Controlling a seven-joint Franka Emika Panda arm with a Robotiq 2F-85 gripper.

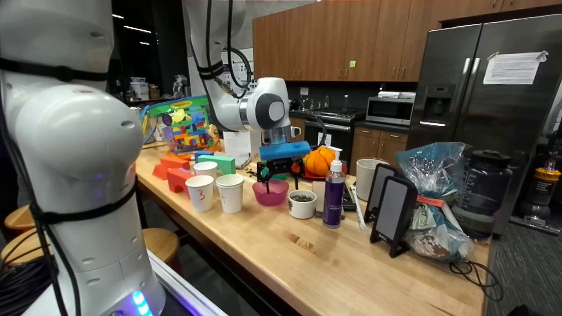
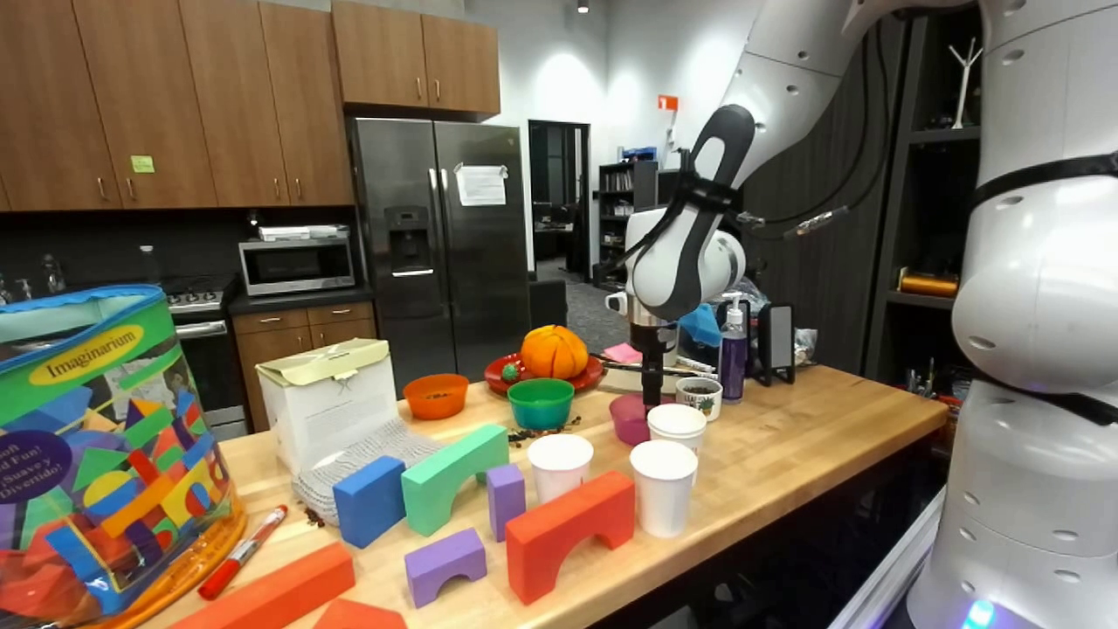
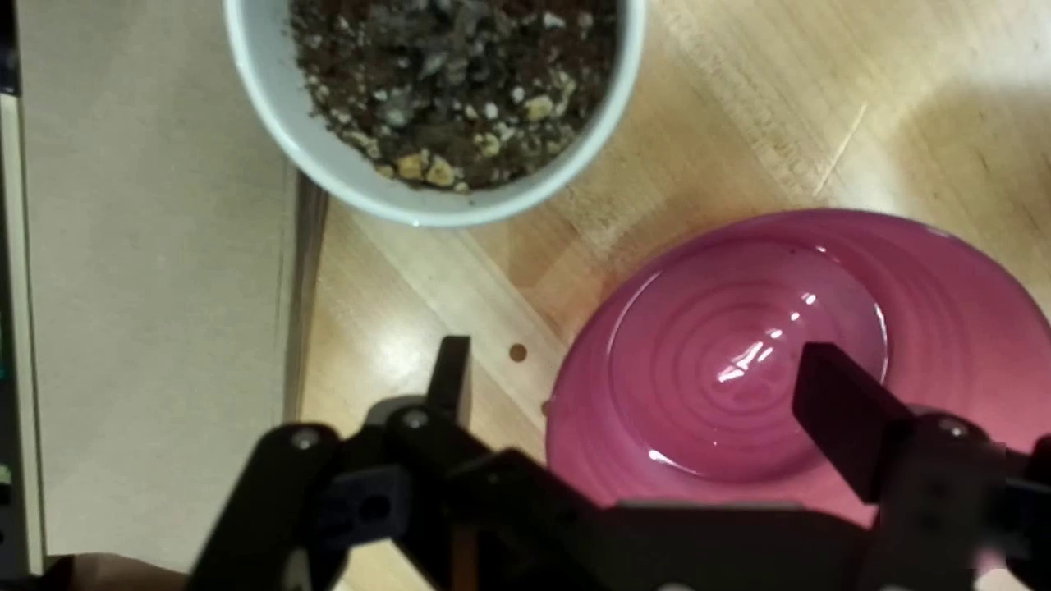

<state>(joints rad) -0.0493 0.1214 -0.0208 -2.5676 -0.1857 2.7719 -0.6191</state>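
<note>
My gripper (image 3: 639, 345) is open and empty above the worktop. It straddles the rim of a pink bowl (image 3: 591, 460): one finger is over the bowl's inside, the other is outside it. The gripper also shows low at the bowl in an exterior view (image 1: 282, 189) and edge-on in an exterior view (image 2: 652, 402). The pink bowl stands upright in both exterior views (image 1: 271, 196) (image 2: 625, 421). Its inside is glossy; I cannot tell whether it holds clear liquid. A white pot of soil (image 3: 415, 212) stands beside the bowl, also in both exterior views (image 1: 303, 211) (image 2: 709, 406).
White paper cups (image 1: 201, 195) (image 2: 662, 498) stand close to the bowl. A purple pump bottle (image 1: 333, 199) and dark speakers (image 1: 392, 215) stand past the pot. A green bowl (image 2: 541, 409), orange bowl (image 2: 437, 397), pumpkin (image 2: 554, 352) and foam blocks (image 2: 572, 533) are also on the worktop.
</note>
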